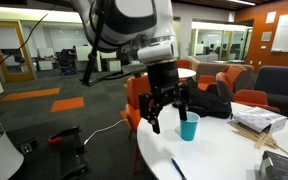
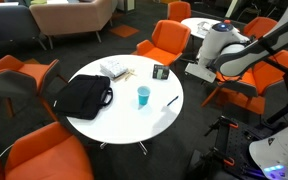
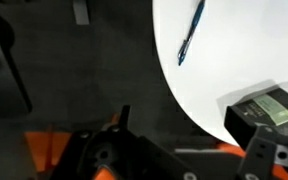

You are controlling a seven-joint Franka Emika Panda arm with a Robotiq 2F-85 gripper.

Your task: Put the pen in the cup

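Well apart, pen [image 3: 190, 32] on table [image 3: 234, 62], gripper [image 1: 170, 124] spread

Bare tabletop surrounds the thin dark pen [image 2: 171, 101] near the round white table [image 2: 134, 122] edge and runs unbroken to the small teal plastic cup [image 2: 143, 96]. A small black box [image 2: 160, 71] stands near the rim beyond. The black soft bag [image 2: 82, 96] and pale papers [image 2: 114, 70] lie close together. Orange chairs [image 2: 164, 42] ring the table.

A black bag [image 2: 84, 96] is lying left of centre on the round white table [image 2: 134, 122], orange chairs [image 2: 164, 40] standing around it.
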